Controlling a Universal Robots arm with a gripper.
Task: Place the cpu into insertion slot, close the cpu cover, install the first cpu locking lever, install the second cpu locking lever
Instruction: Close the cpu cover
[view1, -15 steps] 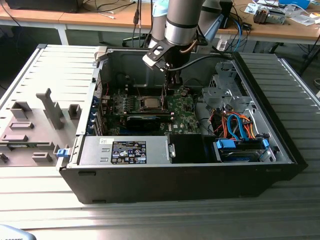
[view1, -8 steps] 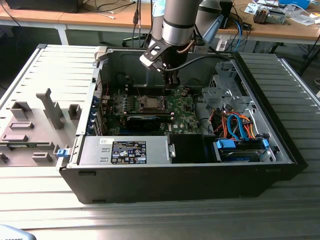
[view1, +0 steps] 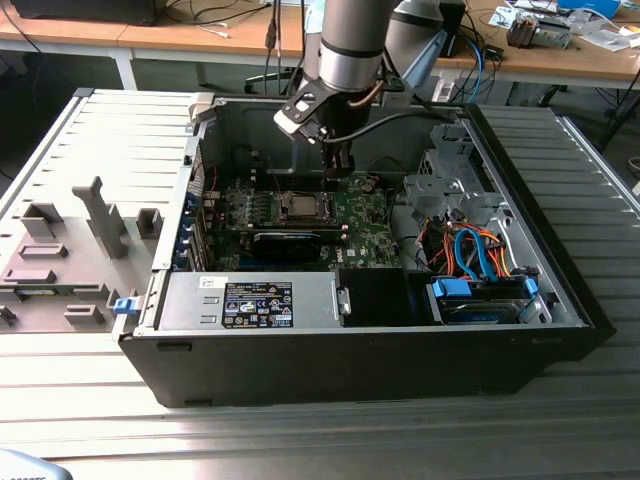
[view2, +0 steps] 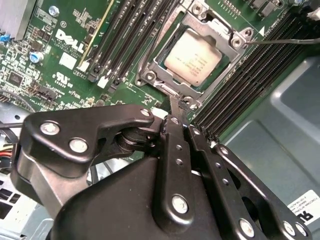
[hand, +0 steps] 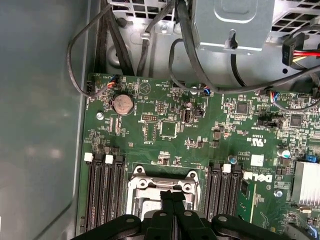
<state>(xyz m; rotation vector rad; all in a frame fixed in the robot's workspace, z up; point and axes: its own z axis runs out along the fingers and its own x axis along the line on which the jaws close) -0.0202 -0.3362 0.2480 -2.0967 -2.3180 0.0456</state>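
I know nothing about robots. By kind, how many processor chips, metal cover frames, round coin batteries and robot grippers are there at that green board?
cpu: 1
cpu cover: 1
coin battery: 1
gripper: 1
Total: 4

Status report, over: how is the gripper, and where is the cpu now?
Gripper shut, tips at the edge of the cpu cover. Cpu seated in the insertion slot, cover down over it. Nothing blocking the gripper.
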